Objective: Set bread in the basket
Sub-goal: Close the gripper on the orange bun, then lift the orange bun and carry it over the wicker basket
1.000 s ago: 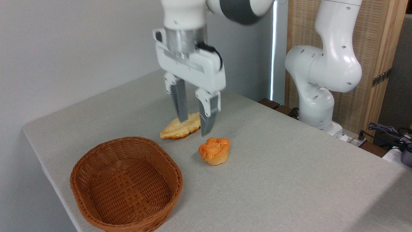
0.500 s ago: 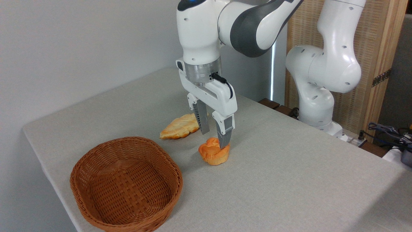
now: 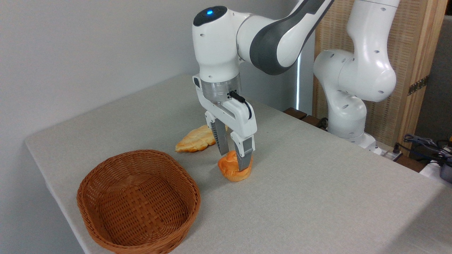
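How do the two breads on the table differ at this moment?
The bun is chunky and deep orange; the pastry is long, flat and paler gold. The bun sits between the fingers of the pincer, while the pastry lies free behind it, partly hidden by one finger. The bun is right of the basket, the pastry beyond it. Both rest on the table, outside the basket.

We see the bread [image 3: 231,171], a small, chunky orange-golden bun, sitting upright on the table near the middle of the scene, with its top partly hidden. To its near left, apart from it, we find the basket [image 3: 138,201], a wide, shallow oval of woven reddish-brown wicker, resting flat with nothing inside.
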